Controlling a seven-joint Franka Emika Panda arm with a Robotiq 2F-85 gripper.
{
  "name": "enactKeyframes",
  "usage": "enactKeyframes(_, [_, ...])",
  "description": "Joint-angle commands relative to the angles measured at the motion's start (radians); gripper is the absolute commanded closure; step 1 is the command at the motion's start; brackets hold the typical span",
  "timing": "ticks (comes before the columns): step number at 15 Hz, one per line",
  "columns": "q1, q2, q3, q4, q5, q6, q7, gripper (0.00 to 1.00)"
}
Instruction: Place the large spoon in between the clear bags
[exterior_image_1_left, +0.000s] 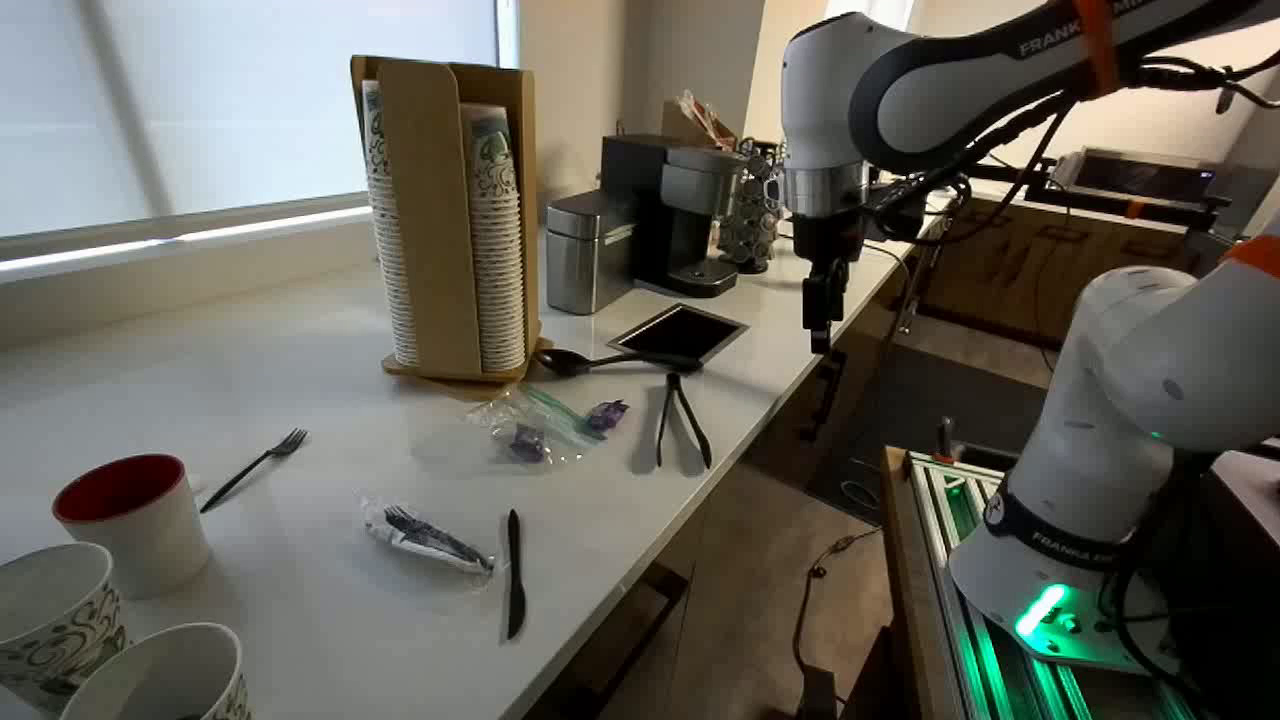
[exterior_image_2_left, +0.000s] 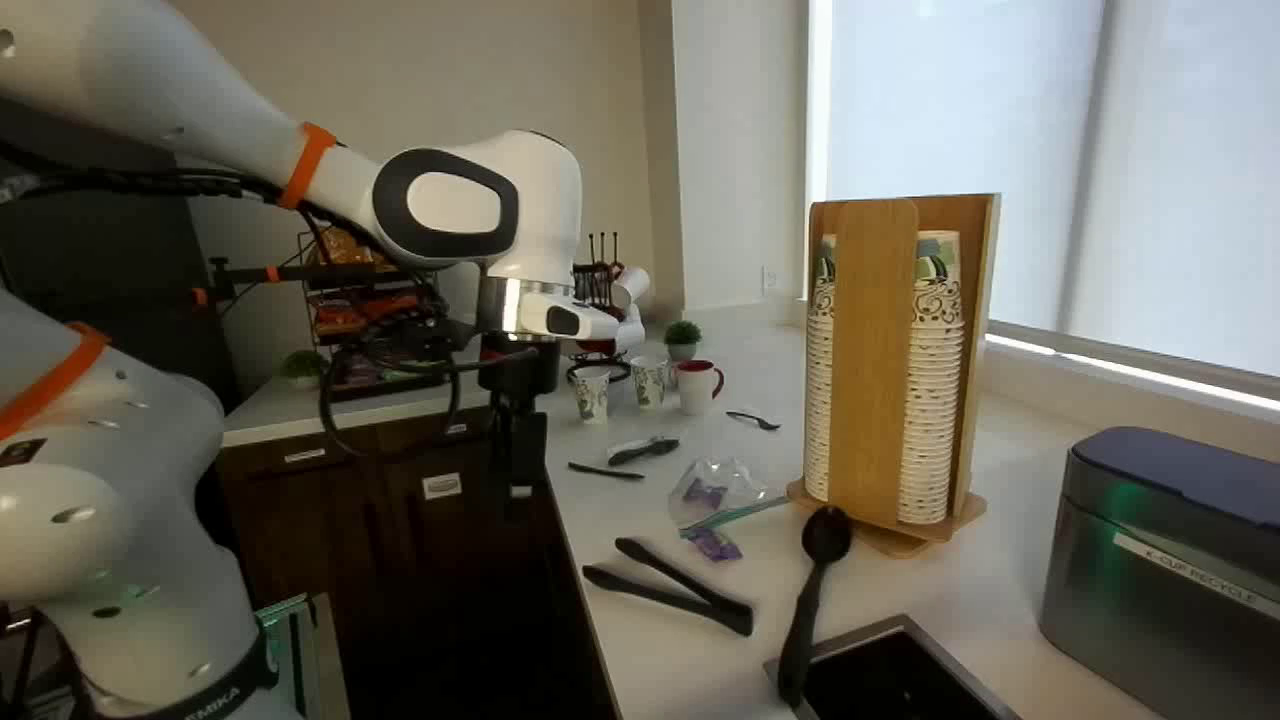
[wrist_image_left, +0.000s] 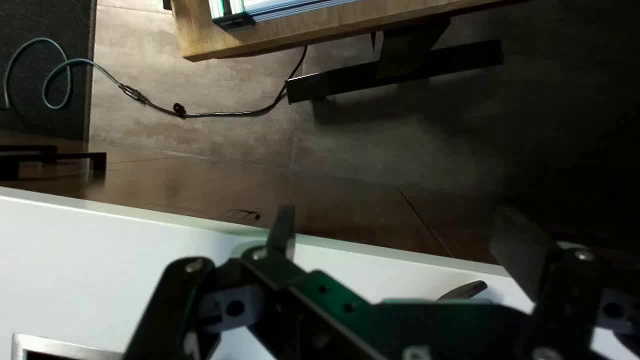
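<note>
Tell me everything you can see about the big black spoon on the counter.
The spoon is black all over, with a rounded, glossy bowl and a long handle widening toward its end; it looks like plastic. It lies on the white counter, its bowl close beside the brown cup holder, though whether they touch is unclear. The handle reaches across part of the metal-framed opening. Nothing grips the spoon: the open gripper hangs apart from it.

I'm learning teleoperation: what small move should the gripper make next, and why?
Probably shift the gripper inward, above the large black spoon, before lowering: the wrist view shows the jaws apart, holding nothing, near the edge of the white counter, while the spoon lies unheld farther in.
</note>
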Motion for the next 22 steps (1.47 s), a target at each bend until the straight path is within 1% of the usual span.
enactKeyframes(1, [0.009, 0.000, -0.007, 0.002, -0.003, -0.004, 0.004, 0.00])
enactKeyframes(7, [0.009, 0.000, -0.007, 0.002, -0.003, -0.004, 0.004, 0.00])
enactKeyframes(9, [-0.015, 0.026, -0.025, 0.005, -0.008, 0.099, 0.040, 0.00])
enactKeyframes(10, [-0.027, 0.042, -0.038, 0.009, -0.019, 0.151, 0.039, 0.00])
enactKeyframes(11, [-0.039, 0.061, -0.059, 0.012, -0.037, 0.229, 0.014, 0.00])
enactKeyframes(12, [-0.034, 0.090, -0.092, 0.024, -0.030, 0.278, -0.048, 0.00])
enactKeyframes(13, [-0.033, 0.114, -0.114, 0.023, -0.047, 0.360, -0.107, 0.00])
enactKeyframes(14, [-0.016, 0.141, -0.156, 0.037, -0.029, 0.409, -0.207, 0.00])
enactKeyframes(16, [0.015, 0.216, -0.220, 0.073, 0.018, 0.502, -0.361, 0.00])
enactKeyframes(18, [0.059, 0.285, -0.282, 0.110, 0.078, 0.559, -0.520, 0.00])
enactKeyframes(20, [0.143, 0.356, -0.370, 0.156, 0.152, 0.571, -0.676, 0.00])
enactKeyframes(22, [0.215, 0.431, -0.444, 0.213, 0.229, 0.534, -0.829, 0.00])
